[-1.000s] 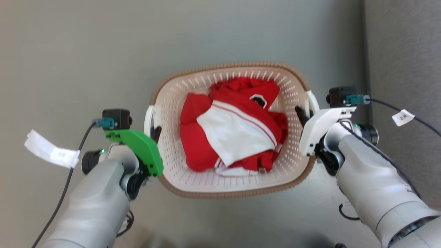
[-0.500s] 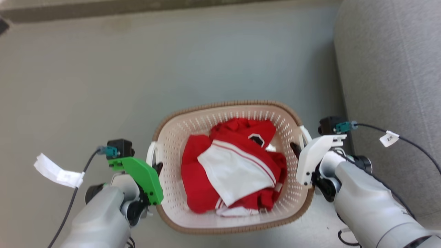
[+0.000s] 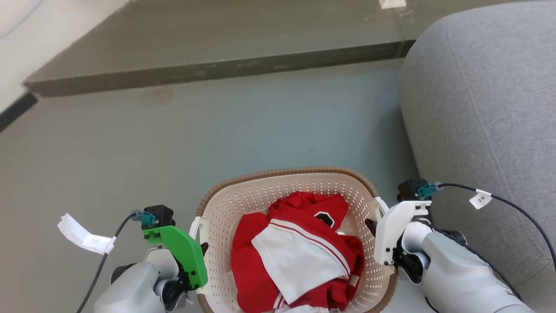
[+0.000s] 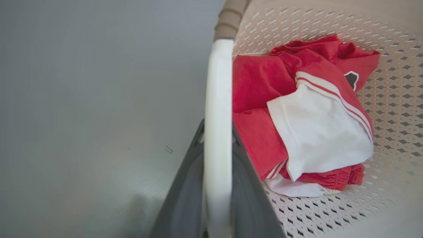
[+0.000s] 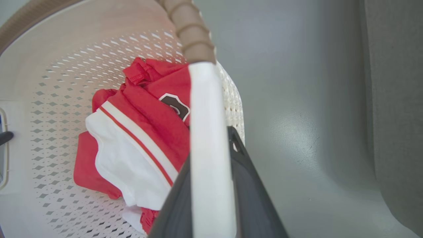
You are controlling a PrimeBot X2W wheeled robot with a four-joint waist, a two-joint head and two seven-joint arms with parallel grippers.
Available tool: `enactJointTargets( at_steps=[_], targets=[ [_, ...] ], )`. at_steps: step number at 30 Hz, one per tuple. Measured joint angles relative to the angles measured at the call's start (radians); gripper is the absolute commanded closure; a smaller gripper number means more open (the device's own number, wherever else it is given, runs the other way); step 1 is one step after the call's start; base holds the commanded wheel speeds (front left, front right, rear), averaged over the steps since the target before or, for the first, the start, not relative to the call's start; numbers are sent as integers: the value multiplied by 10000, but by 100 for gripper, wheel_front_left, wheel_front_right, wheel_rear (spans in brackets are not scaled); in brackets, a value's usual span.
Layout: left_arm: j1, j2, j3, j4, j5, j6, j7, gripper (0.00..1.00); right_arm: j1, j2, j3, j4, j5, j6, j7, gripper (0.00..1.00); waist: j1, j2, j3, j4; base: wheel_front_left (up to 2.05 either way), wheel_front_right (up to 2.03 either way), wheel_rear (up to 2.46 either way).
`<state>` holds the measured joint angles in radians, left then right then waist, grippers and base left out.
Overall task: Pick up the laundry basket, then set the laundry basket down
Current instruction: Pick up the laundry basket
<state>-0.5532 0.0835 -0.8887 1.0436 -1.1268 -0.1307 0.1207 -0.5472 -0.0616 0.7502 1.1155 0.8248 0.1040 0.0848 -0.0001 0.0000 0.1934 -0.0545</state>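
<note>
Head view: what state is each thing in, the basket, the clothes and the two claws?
laundry basket, upright, loaded, gripped at both sides.
red and white clothes, crumpled inside the basket.
left gripper, shut on the left white handle.
right gripper, shut on the right white handle.

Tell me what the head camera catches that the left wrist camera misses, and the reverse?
Head view's extras: the grey sofa on the right, a raised step beyond the floor, the green cover on the left arm, and the right arm. Left wrist view's extra: a close look at the white handle running between the left jaws, which are clamped on it. Shared: the laundry basket, the red and white clothes inside it, and the grey floor.
</note>
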Motion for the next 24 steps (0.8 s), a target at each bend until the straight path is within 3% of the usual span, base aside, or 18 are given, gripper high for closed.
enactJointTargets(
  at_steps=[24],
  targets=[
    [20,17,-190,98,-495,0,654,100,25,-23,431,27,731,-4,662,100,0,0,-701,-177,0,0,0]
  ],
)
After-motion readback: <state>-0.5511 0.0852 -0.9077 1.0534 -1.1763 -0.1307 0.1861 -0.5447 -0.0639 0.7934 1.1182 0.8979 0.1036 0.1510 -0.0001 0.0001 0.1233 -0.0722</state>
